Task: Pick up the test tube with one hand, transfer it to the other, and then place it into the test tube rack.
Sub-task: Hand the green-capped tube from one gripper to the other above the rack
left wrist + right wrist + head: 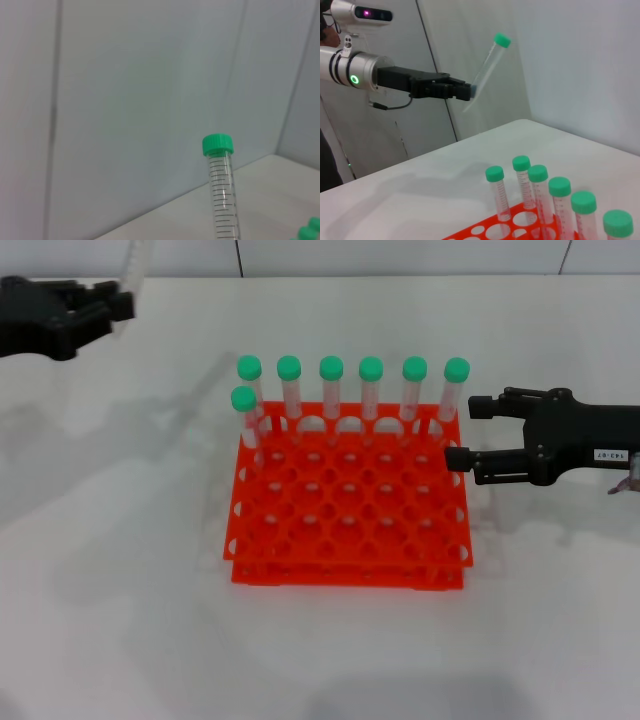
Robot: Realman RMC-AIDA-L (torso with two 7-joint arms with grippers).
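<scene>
- The left tool [118, 306], black and unlabelled, is raised at the far left of the scene, clamped on the lower end of the test tube [487, 65].
- The tube is clear of the surface [320, 640]; its long axis leans off vertical, green cap uppermost and bottom end in the grip, as the right wrist view shows. In the head view only its lower body shows above the fingers; the cap is out of the picture.
- The right tool [465, 433], black with a small white label, hovers just beside the right edge of the test tube rack [345, 505], fingers spread apart and empty, pointing left toward the rack.
- The tube lies well to the left of and beyond the right tool, with the rack between them. The left arm carries it, so the handover probably calls for the two tools to meet above the rack.
- Seven other green-capped tubes [371, 390] stand upright in the orange-red rack: six along the far row, one at the left of the next row.
</scene>
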